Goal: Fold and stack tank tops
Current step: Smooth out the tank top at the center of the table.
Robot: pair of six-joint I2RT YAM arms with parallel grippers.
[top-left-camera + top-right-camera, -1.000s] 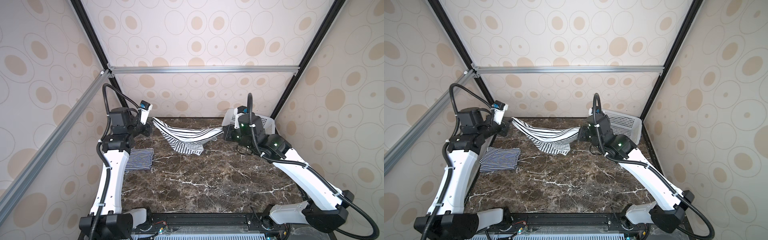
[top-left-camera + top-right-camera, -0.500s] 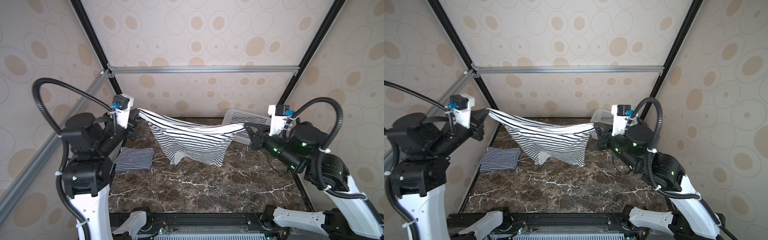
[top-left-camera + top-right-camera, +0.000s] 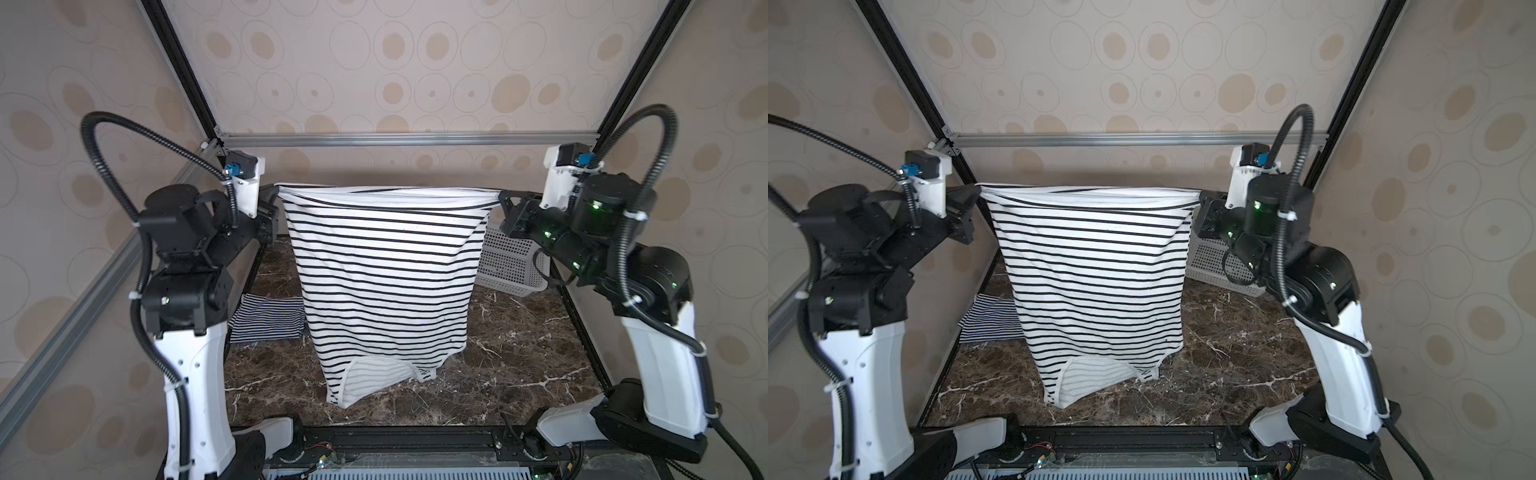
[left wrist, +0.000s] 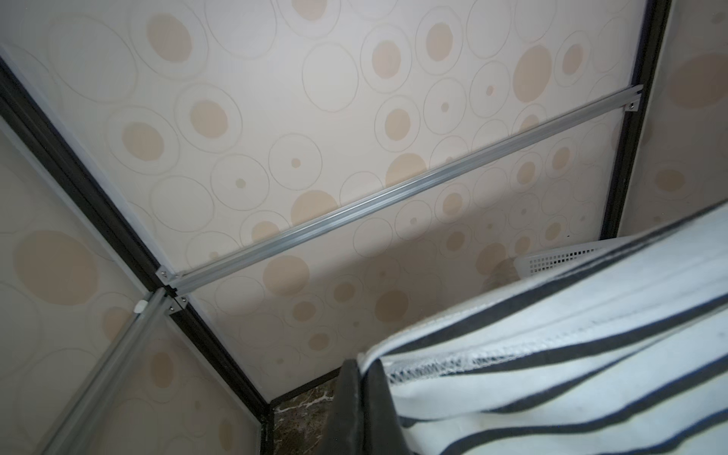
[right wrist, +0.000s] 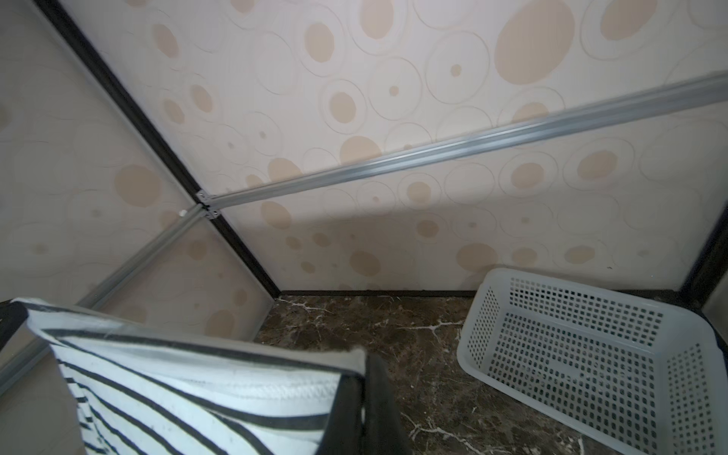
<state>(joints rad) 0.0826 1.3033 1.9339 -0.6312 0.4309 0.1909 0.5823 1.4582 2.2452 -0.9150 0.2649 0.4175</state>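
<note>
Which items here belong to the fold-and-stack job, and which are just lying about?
Job: wide-striped tank top, hanging between left gripper and right gripper; narrow-striped tank top, flat on the table.
Lying about: white basket, empty.

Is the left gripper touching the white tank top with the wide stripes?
Touching. In the left wrist view the left gripper is shut on a hem corner of the wide-striped tank top.

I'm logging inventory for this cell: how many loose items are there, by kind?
Tank tops: 2, wide-striped top and narrow-striped top
Basket: 1
Total: 3
</note>
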